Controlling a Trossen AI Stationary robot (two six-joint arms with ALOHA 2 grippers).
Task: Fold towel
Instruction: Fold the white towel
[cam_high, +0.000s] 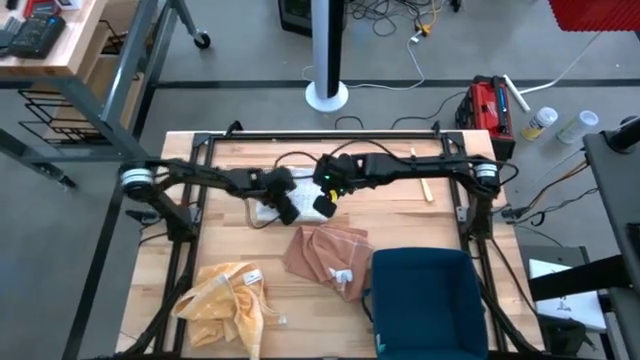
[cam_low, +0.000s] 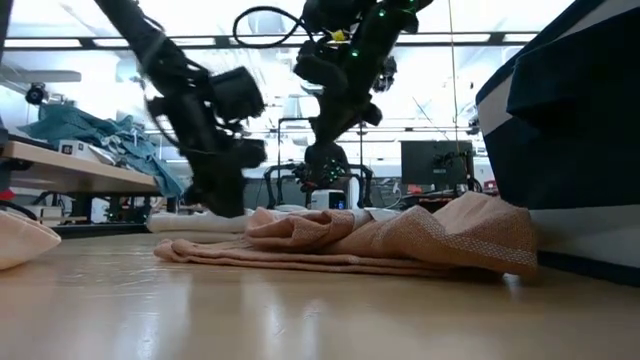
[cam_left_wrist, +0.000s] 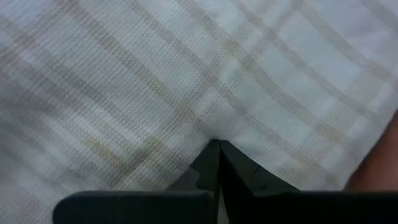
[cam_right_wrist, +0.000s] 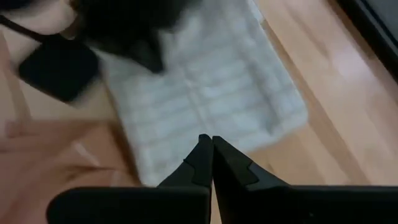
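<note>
No writing could be read as the left gripper (cam_high: 290, 212), jaws clenched and empty, pressed down on a folded white plaid towel (cam_high: 305, 207) at the table's (cam_high: 440, 225) far middle. The right gripper (cam_high: 325, 207), likewise clenched, hovered above it. A crumpled pink towel (cam_high: 325, 255), yellow cloth (cam_high: 228, 298) and navy bin (cam_high: 428, 300) lay nearer.
</note>
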